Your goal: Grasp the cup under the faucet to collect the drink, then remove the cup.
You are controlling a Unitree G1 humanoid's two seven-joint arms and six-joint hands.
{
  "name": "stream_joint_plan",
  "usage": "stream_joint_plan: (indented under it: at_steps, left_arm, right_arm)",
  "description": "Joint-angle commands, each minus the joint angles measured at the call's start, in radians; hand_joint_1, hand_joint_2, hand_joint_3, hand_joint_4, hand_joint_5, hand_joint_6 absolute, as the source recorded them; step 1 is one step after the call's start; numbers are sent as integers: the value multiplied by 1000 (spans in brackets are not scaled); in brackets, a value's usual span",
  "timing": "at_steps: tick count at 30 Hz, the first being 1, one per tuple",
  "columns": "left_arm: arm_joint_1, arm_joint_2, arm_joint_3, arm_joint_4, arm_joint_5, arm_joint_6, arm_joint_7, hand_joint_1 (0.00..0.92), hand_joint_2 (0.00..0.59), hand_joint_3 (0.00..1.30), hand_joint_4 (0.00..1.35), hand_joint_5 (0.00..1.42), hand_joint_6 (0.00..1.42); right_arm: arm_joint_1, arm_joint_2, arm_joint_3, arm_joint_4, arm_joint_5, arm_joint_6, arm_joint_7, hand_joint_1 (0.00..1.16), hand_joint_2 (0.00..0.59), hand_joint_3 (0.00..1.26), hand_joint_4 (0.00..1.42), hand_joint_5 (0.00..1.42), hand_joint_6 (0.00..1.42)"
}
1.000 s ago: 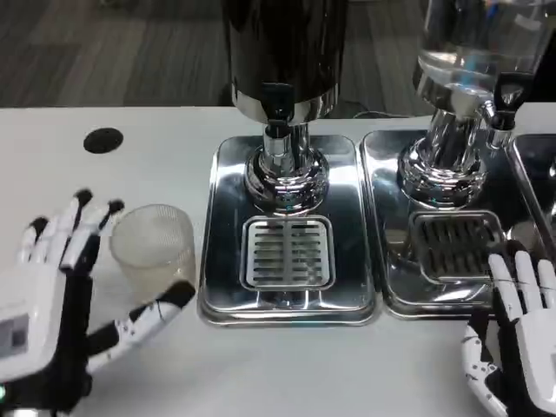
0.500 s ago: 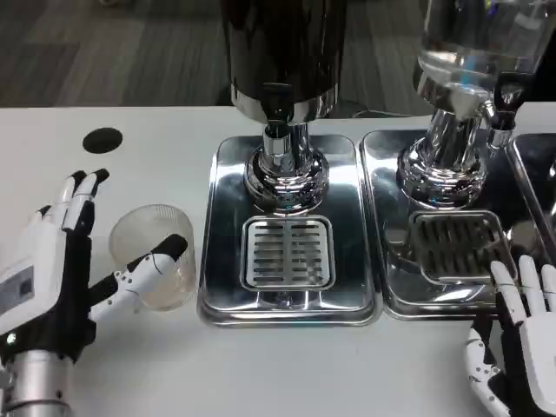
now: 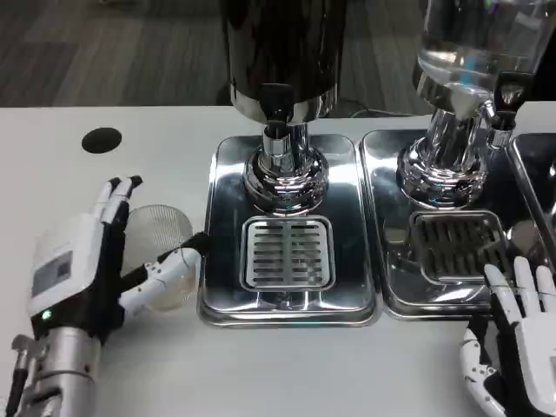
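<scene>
A clear plastic cup (image 3: pixel 162 228) stands on the white table, just left of the steel drip tray (image 3: pixel 215 287). My left hand (image 3: pixel 82 261) reaches around it: the thumb lies across the cup's near side and the straight fingers (image 3: pixel 118 196) stand along its far left side, not curled. The dark dispenser's faucet (image 3: pixel 277 132) hangs over the slotted grille (image 3: pixel 287 252), with nothing under it. My right hand (image 3: pixel 519 347) rests at the bottom right corner, fingers apart and holding nothing.
A second dispenser with a clear tank (image 3: pixel 476 43) and a black tap (image 3: pixel 507 94) stands on its own steel tray (image 3: pixel 393 291) at the right. A black round hole (image 3: pixel 102 140) marks the table at the far left.
My left hand has moved right and forward, from beside the cup to around it, with the thumb now across its front. The right hand has barely shifted.
</scene>
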Motion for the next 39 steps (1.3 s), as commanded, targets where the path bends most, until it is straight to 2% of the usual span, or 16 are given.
stream_joint_plan:
  at_steps: [1,7,10,19,23,27,34,39]
  left_arm:
    - [11,12,-18,19,28,17,3,14,13,118,0,153,186]
    - [36,12,-9,19,39,37,17,128,33,178,14,252,335]
    - [36,8,-7,5,49,68,17,197,46,226,68,349,469]
    - [4,6,-30,7,60,128,-2,218,47,277,163,487,635]
    - [-2,4,-46,7,67,140,13,281,74,397,304,674,939]
    - [0,6,-51,-2,83,149,36,302,86,551,479,876,1224]
    - [24,5,-37,-11,76,120,79,303,110,581,612,968,1316]
    - [36,-4,-31,-4,70,88,131,346,110,631,695,1024,1386]
  right_arm:
    - [-4,-3,-4,9,6,-10,-8,0,533,154,0,0,0]
    - [-12,-6,-3,22,11,-22,-10,0,530,158,0,0,0]
    - [-17,-4,4,28,6,-30,-13,0,529,162,0,0,0]
    - [-12,-5,-2,23,14,-47,-20,0,528,172,0,0,0]
    - [-4,-9,-12,23,24,-56,-23,0,528,173,0,0,0]
    - [3,-13,-17,29,32,-65,-28,0,528,173,0,0,0]
    - [-1,-14,-15,29,38,-67,-22,0,528,179,0,0,1]
    - [-1,-15,-13,31,40,-67,-21,0,528,182,0,0,2]
